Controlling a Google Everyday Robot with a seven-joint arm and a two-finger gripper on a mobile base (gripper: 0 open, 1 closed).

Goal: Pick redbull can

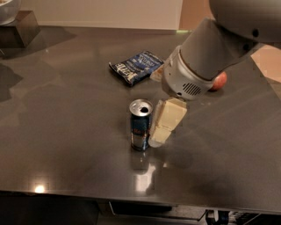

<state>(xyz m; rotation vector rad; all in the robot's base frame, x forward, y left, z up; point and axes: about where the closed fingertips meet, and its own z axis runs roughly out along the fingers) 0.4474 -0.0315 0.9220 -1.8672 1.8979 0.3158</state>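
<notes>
The redbull can [141,125] stands upright on the dark grey table [66,132], near the middle, its silver top open to view. My gripper [159,136] hangs from the big grey arm coming in from the upper right. Its cream tip is low over the table, right against the can's right side. Whether it touches the can is not clear.
A flat dark-blue snack bag [138,67] lies behind the can. A red apple [219,81] is partly hidden behind the arm at the right. A dark block [19,31] with a bowl [6,9] stands at the far left corner. The table's front edge runs along the bottom.
</notes>
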